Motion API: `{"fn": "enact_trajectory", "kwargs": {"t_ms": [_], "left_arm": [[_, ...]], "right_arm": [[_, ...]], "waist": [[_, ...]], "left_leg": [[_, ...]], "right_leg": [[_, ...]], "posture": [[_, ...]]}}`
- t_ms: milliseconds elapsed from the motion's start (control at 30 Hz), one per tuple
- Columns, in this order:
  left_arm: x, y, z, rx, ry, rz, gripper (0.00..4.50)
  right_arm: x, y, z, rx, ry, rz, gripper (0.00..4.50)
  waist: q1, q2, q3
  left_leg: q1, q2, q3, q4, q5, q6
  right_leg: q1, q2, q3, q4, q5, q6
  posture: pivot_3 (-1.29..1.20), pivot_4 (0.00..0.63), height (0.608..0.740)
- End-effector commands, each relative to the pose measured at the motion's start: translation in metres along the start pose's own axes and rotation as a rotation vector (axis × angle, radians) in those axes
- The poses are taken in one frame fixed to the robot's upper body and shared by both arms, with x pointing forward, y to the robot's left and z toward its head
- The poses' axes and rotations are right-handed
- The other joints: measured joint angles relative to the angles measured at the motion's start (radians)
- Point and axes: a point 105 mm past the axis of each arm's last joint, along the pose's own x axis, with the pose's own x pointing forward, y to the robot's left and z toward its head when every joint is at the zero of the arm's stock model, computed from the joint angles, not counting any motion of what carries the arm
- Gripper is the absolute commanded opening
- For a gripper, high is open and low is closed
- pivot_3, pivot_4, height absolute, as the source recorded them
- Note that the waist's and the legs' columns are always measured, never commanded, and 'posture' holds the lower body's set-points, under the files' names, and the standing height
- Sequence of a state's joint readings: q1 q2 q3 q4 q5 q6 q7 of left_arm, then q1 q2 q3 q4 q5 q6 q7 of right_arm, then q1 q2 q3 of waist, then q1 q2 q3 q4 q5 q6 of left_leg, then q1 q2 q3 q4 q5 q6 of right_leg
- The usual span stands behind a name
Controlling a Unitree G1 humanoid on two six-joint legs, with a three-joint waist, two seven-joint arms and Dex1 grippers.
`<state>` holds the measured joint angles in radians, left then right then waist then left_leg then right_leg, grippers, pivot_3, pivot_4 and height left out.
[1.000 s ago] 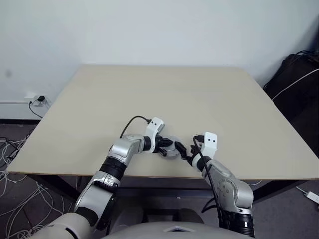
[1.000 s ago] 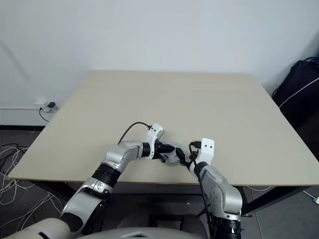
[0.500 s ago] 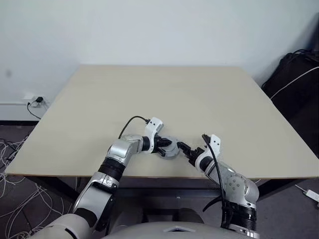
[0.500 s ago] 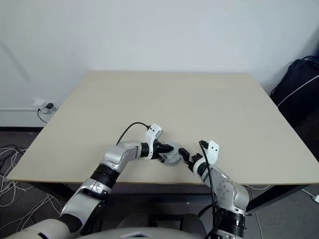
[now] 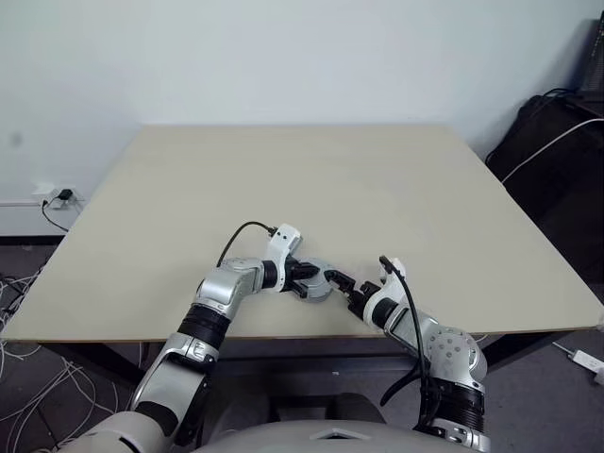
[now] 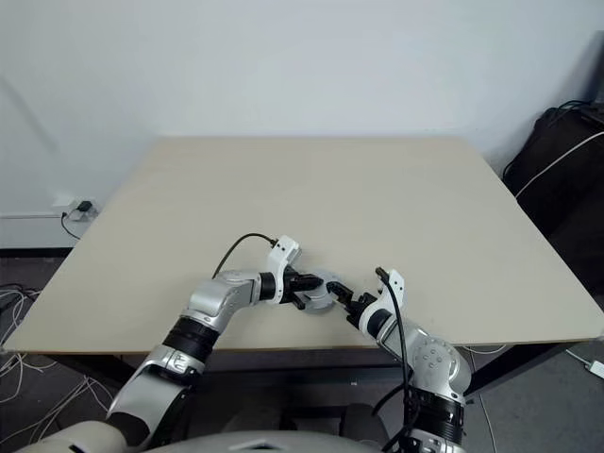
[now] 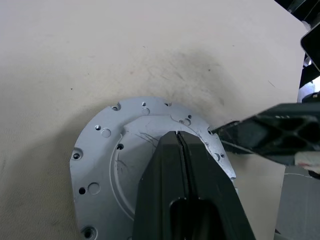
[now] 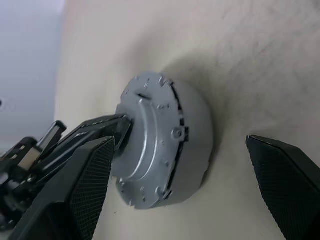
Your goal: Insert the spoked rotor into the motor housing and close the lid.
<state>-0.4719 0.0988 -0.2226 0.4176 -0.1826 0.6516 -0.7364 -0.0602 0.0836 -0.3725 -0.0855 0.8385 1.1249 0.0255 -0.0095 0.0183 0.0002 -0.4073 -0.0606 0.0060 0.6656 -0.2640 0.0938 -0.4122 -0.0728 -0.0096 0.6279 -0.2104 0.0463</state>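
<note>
Here, lid [image 7: 125, 150] flat atop motor housing [image 8: 192, 145], plain face up

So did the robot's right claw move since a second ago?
Yes. The right gripper has rolled over at the wrist, staying beside the lid near the table's front edge, fingers wide apart.

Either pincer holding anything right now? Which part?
Nothing is gripped. The left pincer is shut, its tips pressing on the lid's raised centre; the right pincer stands open beside the motor housing.
</note>
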Motion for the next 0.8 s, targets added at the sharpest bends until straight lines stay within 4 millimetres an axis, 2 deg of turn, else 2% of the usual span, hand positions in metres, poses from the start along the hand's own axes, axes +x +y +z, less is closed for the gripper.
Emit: {"fn": "enact_trajectory", "kwargs": {"t_ms": [33, 200, 500, 800], "left_arm": [[-0.006, 0.011, -0.017, -0.045, 0.055, 0.051, 0.00], [-0.008, 0.012, -0.020, -0.057, 0.052, 0.060, 0.00], [-0.019, 0.019, -0.028, -0.087, 0.048, 0.094, 0.00], [-0.022, 0.022, -0.032, -0.105, 0.044, 0.111, 0.00]], "right_arm": [[0.011, 0.027, -0.012, 0.073, 0.039, 0.129, 4.48], [0.013, 0.037, -0.015, 0.110, 0.059, 0.194, 4.48], [0.019, 0.042, -0.013, 0.202, 0.045, 0.255, 4.48], [0.012, 0.062, -0.013, 0.229, 0.069, 0.404, 4.48]], "waist": [[-0.002, 0.000, 0.000], [-0.002, 0.000, 0.000], [-0.004, 0.000, 0.000], [-0.009, 0.001, 0.000]], "left_leg": [[0.000, 0.000, 0.000, 0.000, 0.000, 0.000], [0.001, 0.000, 0.000, -0.001, 0.000, 0.000], [0.001, 0.000, 0.000, -0.003, 0.000, 0.000], [0.002, 0.000, 0.000, -0.004, 0.000, 0.000]], "right_leg": [[0.000, 0.000, 0.000, 0.000, 0.000, 0.000], [0.000, 0.000, 0.000, 0.000, 0.000, 0.000], [0.000, 0.000, 0.001, -0.001, 0.000, 0.000], [0.000, 0.001, 0.001, 0.000, 0.000, 0.000]], "posture": [[0.00, 0.000, 0.740], [0.00, 0.000, 0.740], [0.00, 0.000, 0.740], [0.00, 0.000, 0.740]]}}
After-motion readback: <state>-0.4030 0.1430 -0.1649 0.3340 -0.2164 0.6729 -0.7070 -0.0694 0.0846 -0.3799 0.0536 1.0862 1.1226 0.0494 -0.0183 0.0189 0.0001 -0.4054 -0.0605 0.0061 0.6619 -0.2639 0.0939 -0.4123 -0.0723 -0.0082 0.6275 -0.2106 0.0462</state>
